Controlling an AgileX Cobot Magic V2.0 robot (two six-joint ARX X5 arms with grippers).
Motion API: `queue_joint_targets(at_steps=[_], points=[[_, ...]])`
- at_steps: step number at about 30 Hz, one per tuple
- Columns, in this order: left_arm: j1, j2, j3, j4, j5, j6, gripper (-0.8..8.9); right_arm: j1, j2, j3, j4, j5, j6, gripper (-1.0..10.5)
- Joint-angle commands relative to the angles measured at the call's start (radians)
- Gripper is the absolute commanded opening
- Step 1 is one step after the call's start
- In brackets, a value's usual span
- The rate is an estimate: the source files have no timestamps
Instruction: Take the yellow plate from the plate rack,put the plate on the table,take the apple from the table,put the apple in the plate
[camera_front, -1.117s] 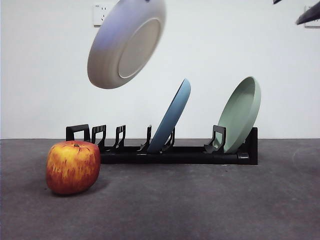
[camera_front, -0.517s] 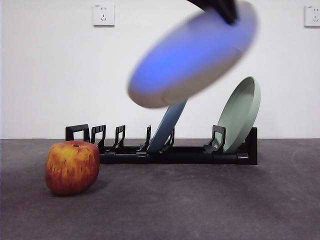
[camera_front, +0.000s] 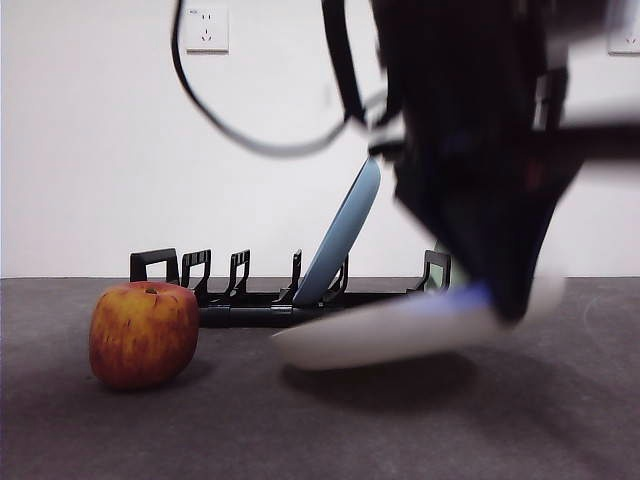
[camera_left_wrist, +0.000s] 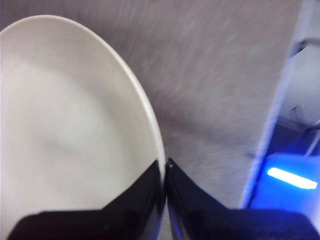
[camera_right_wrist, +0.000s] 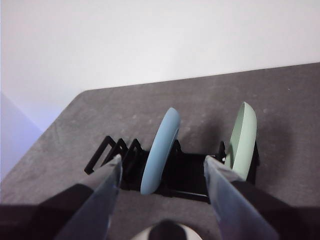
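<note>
My left gripper (camera_front: 505, 295) is shut on the rim of the yellow plate (camera_front: 385, 335), a cream plate held nearly flat, tilted, just above the table (camera_front: 300, 430) in front of the plate rack (camera_front: 250, 300). The left wrist view shows the jaws pinched on the plate's rim (camera_left_wrist: 75, 125). The apple (camera_front: 143, 333) stands on the table at the left, apart from the plate. My right gripper (camera_right_wrist: 162, 162) is open and empty, high above the rack (camera_right_wrist: 185, 175).
A blue plate (camera_front: 345, 235) leans in the rack's middle slots. A pale green plate (camera_right_wrist: 243, 137) stands at the rack's end and is mostly hidden behind the arm in the front view. A cable hangs at the upper left.
The cream plate has swung from high at the left across to the right and down to just above the table. The left arm now fills the right of the front view.
</note>
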Motion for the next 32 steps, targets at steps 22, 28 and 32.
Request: queue_joint_targets(at_steps=[22,28,32], points=[[0.008,0.097,0.0,-0.031,0.088,0.016,2.91,0.0,0.0,0.001,0.001,0.002,-0.025,2.8],[0.014,0.016,0.0,-0.042,0.08,0.011,2.91,0.003,0.007,0.001,0.001,-0.006,-0.025,2.8],[0.017,-0.105,0.0,-0.042,0.029,0.004,2.91,0.005,0.021,0.001,0.003,-0.027,-0.025,2.8]])
